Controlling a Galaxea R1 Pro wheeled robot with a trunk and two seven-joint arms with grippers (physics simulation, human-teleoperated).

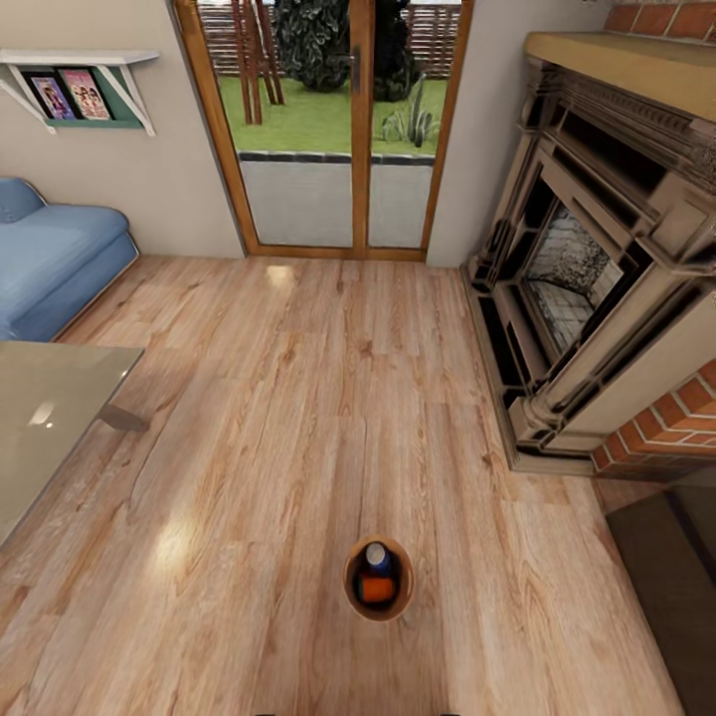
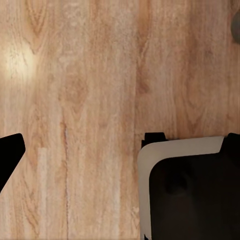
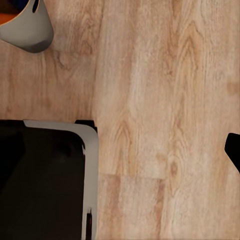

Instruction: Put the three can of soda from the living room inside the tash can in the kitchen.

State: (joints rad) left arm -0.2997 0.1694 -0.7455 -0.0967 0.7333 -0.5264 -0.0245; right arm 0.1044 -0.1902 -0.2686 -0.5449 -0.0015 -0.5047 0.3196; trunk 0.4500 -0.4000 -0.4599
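The trash can [image 1: 379, 609] stands upright on the wood plank floor, close in front of me and near the middle of the head view. Inside its copper-brown wall lie an orange can [image 1: 377, 590] and a dark blue can [image 1: 376, 558] with a silvery top. In the right wrist view the bin's grey-beige outside [image 3: 27, 32] with its handle hole sits at a corner. One dark fingertip [image 2: 9, 152] of my left gripper shows at the frame edge, and one fingertip [image 3: 233, 150] of my right likewise. Nothing lies between the fingers.
A blue sofa [image 1: 50, 259] and a glass-topped low table [image 1: 45, 418] stand at the left. The ornate fireplace [image 1: 597, 288] with brick chimney fills the right. Wood-framed glass doors [image 1: 338, 129] are straight ahead. My black, white-edged base [image 2: 190, 195] sits over the floor.
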